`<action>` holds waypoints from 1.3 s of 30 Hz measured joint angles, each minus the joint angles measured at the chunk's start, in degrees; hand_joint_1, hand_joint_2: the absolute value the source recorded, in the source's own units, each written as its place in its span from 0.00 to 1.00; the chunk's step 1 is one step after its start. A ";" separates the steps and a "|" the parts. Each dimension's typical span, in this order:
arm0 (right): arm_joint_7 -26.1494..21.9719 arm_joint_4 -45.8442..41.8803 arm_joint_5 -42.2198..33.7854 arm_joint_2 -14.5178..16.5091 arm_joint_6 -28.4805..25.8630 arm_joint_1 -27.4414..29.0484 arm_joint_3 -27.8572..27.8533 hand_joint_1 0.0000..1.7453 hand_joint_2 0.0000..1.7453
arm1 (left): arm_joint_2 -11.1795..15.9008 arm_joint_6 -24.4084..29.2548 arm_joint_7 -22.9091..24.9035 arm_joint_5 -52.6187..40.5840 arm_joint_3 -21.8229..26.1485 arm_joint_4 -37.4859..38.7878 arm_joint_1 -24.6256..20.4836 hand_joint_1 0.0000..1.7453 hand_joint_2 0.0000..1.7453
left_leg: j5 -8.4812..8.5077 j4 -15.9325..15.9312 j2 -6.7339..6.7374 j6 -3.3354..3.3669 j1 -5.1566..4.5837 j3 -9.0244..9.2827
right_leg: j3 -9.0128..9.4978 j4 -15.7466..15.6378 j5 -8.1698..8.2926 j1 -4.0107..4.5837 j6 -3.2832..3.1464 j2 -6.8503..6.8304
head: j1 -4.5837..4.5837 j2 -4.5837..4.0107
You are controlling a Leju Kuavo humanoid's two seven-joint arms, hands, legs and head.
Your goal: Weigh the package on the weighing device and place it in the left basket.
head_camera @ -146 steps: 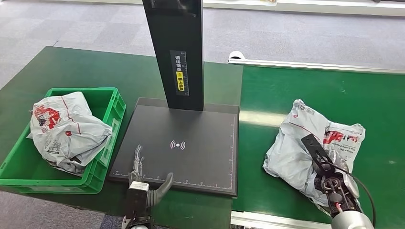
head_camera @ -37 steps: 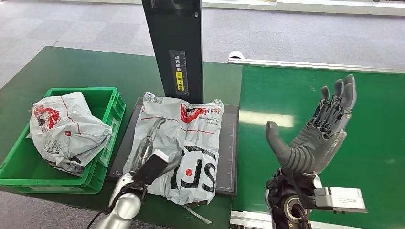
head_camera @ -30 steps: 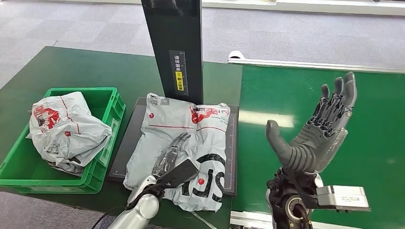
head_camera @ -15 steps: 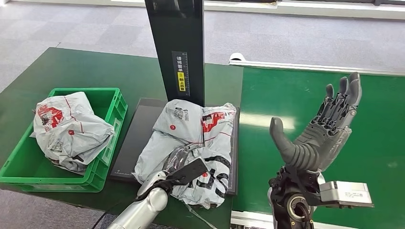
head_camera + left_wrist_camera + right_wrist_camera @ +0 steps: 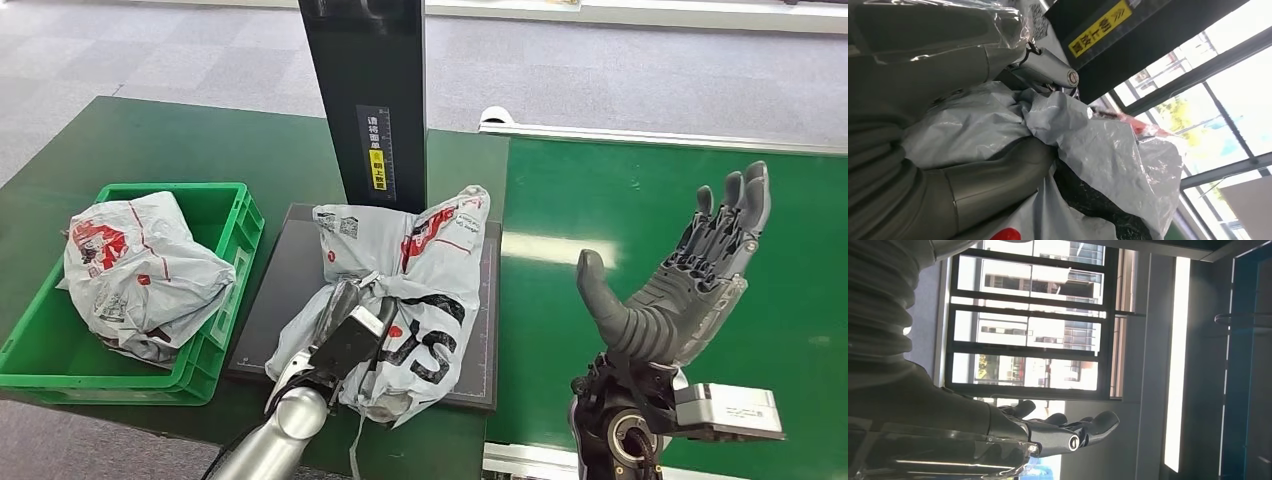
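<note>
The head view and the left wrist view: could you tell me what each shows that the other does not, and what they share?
Head view alone: the green basket with another bag inside, the scale platform, the raised right hand. Left wrist view alone: windows behind the scale. Both: the left hand gripping the grey package, and the black post's yellow label.

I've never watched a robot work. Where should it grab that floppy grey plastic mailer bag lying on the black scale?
Probably the bunched middle of the grey plastic mailer bag, from the robot's side: the left robot hand already grips folds there, and the black scale post blocks the far side.
</note>
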 joint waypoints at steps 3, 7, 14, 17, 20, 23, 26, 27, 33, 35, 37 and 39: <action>-0.08 0.01 -0.13 0.00 -0.10 0.05 -0.18 0.00 1.00 | 0.78 2.99 -3.06 1.77 0.07 -4.66 1.04 0.92 1.00 | 0.00 0.00 0.01 0.00 0.00 -0.03 | -0.03 0.00 0.00 0.00 0.00 0.01 | 0.01 0.00; -0.61 0.03 -0.46 0.00 -0.41 0.56 -0.48 0.00 1.00 | 2.94 8.14 -3.99 2.82 1.73 -16.58 2.80 1.00 1.00 | 0.00 -0.01 0.03 0.00 0.01 -0.05 | -0.05 0.00 0.00 0.01 0.00 0.03 | -0.01 -0.01; -1.28 0.57 -2.47 -0.11 -1.13 0.92 -0.62 0.00 1.00 | 6.88 14.77 0.43 1.79 12.63 -29.42 1.66 1.00 1.00 | 0.03 -0.03 0.07 -0.04 0.08 -0.03 | -0.05 0.01 0.00 0.09 -0.03 0.04 | 0.01 -0.01; -1.16 1.39 -3.73 -0.37 -1.69 0.53 -0.42 0.00 1.00 | 9.40 15.08 2.43 0.45 20.61 -26.06 -3.38 1.00 1.00 | 0.12 -0.03 0.07 -0.12 0.10 0.00 | -0.04 0.02 0.05 0.10 -0.09 0.03 | 0.01 -0.01; -1.16 2.36 -4.89 -0.68 -2.60 0.27 -0.14 0.00 1.00 | 12.71 16.01 3.48 -2.75 27.42 -17.75 -9.70 1.00 1.00 | 0.19 -0.03 0.07 -0.15 0.10 0.02 | -0.04 0.05 0.09 0.12 -0.13 0.04 | 0.01 -0.01; -1.16 3.02 -5.44 -0.91 -3.19 0.16 0.20 0.00 1.00 | 15.89 16.76 4.87 -6.18 31.48 -6.99 -15.99 1.00 1.00 | 0.20 -0.02 0.07 -0.15 0.10 0.02 | -0.04 0.06 0.11 0.12 -0.15 0.05 | 0.01 0.00; -1.10 3.58 -5.62 -1.07 -3.38 0.01 0.49 0.00 1.00 | 18.75 17.83 7.76 -10.62 33.51 4.94 -21.63 1.00 1.00 | 0.21 -0.02 0.13 -0.16 0.10 0.02 | -0.06 0.07 0.12 0.12 -0.16 0.09 | 0.01 -0.01; -1.05 3.73 -5.62 -1.11 -3.39 -0.06 0.55 0.00 1.00 | 19.39 18.13 8.95 -11.94 33.71 7.80 -22.92 1.00 1.00 | 0.21 -0.02 0.14 -0.16 0.10 0.01 | -0.07 0.07 0.12 0.12 -0.16 0.10 | 0.01 -0.01; -0.44 4.79 -5.63 -1.37 -3.54 -0.33 0.99 0.00 1.00 | 22.72 18.72 16.23 -17.85 33.93 21.91 -28.14 1.00 1.00 | 0.19 -0.02 0.21 -0.18 0.10 -0.04 | -0.13 0.08 0.12 0.12 -0.16 0.19 | 0.01 -0.01; -0.28 5.40 -5.63 -1.52 -3.66 -0.36 1.29 0.00 1.00 | 24.21 18.81 17.75 -19.05 33.97 28.38 -30.21 1.00 1.00 | 0.18 -0.02 0.22 -0.19 0.10 -0.07 | -0.18 0.07 0.12 0.11 -0.16 0.23 | 0.01 -0.01; -0.26 5.70 -5.63 -1.61 -3.75 -0.37 1.40 0.00 1.00 | 24.64 18.77 18.80 -19.80 33.96 30.58 -31.02 1.00 1.00 | 0.18 -0.02 0.21 -0.19 0.10 -0.08 | -0.18 0.07 0.12 0.11 -0.16 0.23 | 0.02 0.00; -0.13 5.98 -5.63 -1.69 -3.98 -0.37 1.44 0.00 1.00 | 25.12 18.20 21.60 -21.51 33.94 32.57 -31.80 0.91 1.00 | 0.18 -0.02 0.24 -0.19 0.10 -0.08 | -0.18 0.07 0.12 0.11 -0.16 0.24 | 0.02 -0.01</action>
